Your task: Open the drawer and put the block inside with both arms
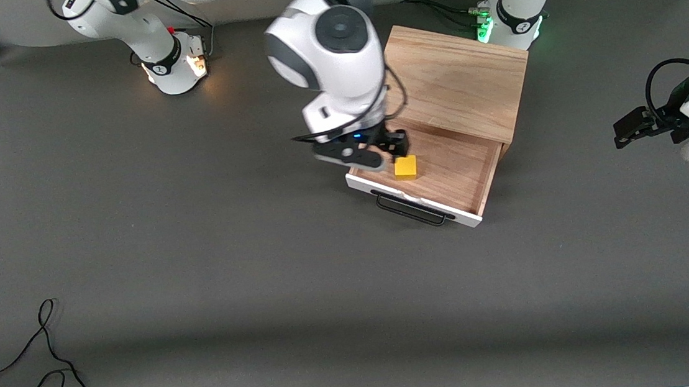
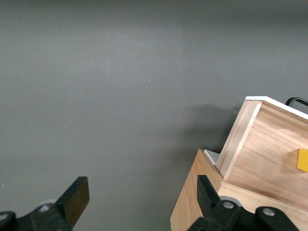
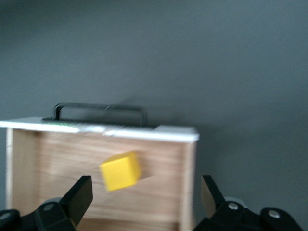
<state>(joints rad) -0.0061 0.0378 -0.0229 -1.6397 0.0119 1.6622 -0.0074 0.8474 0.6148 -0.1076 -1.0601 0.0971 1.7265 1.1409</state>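
The drawer (image 1: 455, 171) is pulled open from the light wooden cabinet (image 1: 456, 81), its white front and black bar handle (image 1: 411, 209) facing the front camera. The yellow block (image 1: 405, 167) lies inside the drawer, toward the right arm's end. My right gripper (image 1: 388, 154) is open and empty just above the block. In the right wrist view the block (image 3: 120, 171) sits on the drawer (image 3: 144, 132) wood between the open right gripper (image 3: 144, 195) fingers. My left gripper (image 1: 623, 132) is open and empty over the table beside the cabinet. The left wrist view shows the left gripper (image 2: 142, 195), drawer (image 2: 269, 144) and block (image 2: 303, 160).
Black cables (image 1: 55, 381) lie on the grey table (image 1: 201, 262) near the front camera at the right arm's end. The arm bases (image 1: 174, 59) stand along the table edge farthest from the front camera.
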